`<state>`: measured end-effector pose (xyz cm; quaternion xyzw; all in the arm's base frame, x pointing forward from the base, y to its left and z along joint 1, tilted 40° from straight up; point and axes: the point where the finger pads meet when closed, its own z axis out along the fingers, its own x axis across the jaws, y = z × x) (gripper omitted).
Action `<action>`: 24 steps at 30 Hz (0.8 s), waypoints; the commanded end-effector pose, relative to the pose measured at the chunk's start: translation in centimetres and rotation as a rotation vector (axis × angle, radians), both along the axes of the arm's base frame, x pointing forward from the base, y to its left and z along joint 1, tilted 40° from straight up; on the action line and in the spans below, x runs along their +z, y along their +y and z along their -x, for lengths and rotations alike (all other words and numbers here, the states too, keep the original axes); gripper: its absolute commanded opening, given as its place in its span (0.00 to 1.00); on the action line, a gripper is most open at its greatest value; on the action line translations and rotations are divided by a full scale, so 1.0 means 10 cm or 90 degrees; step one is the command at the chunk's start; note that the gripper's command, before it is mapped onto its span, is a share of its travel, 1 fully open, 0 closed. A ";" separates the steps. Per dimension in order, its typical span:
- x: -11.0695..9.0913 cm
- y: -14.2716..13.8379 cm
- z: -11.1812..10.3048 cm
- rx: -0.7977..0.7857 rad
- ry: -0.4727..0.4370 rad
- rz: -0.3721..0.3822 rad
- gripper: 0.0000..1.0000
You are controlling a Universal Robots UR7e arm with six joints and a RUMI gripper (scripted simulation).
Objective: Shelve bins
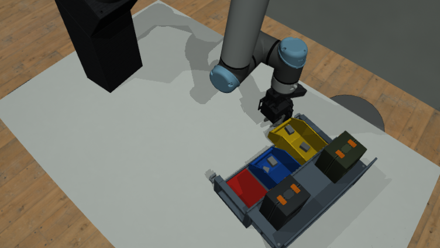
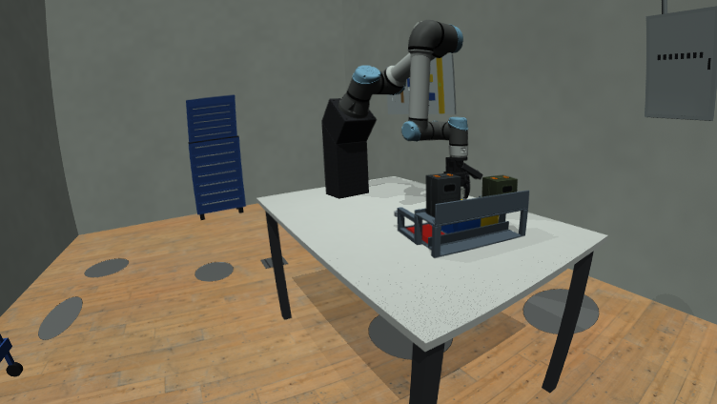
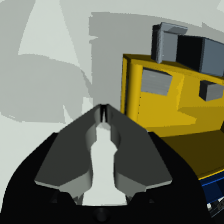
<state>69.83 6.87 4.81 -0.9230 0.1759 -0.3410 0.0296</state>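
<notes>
From my exterior feed I'm seeing the arm (image 2: pixel 419 85) rising from its black pedestal (image 2: pixel 346 168) at the far side of the white table (image 2: pixel 351 235), bending over and reaching down with its gripper (image 2: pixel 465 194) behind the gray shelf (image 2: pixel 481 207). Two dark boxes, one gray (image 2: pixel 442 195) and one green (image 2: pixel 499 186), are standing on the shelf, while red, blue and yellow patches are showing low through its frame. Beyond the table, a blue cabinet (image 2: pixel 215 172) is standing near the wall, and a gray panel box (image 2: pixel 678 80) is hanging at the right.
</notes>
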 end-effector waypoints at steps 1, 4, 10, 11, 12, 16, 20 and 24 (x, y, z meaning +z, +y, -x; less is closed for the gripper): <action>0.03 -0.01 -0.03 0.000 -0.001 0.000 0.00; 0.04 -0.01 -0.03 0.000 -0.001 0.000 0.00; 0.06 -0.03 -0.06 0.000 -0.001 0.000 0.00; 0.07 -0.03 -0.07 0.000 -0.001 0.000 0.00; 0.07 -0.03 -0.08 0.000 -0.001 0.000 0.00; 0.09 -0.04 -0.10 0.000 -0.001 0.000 0.00; 0.10 -0.05 -0.11 0.000 -0.001 0.000 0.00; 0.12 -0.06 -0.13 0.000 -0.001 0.000 0.00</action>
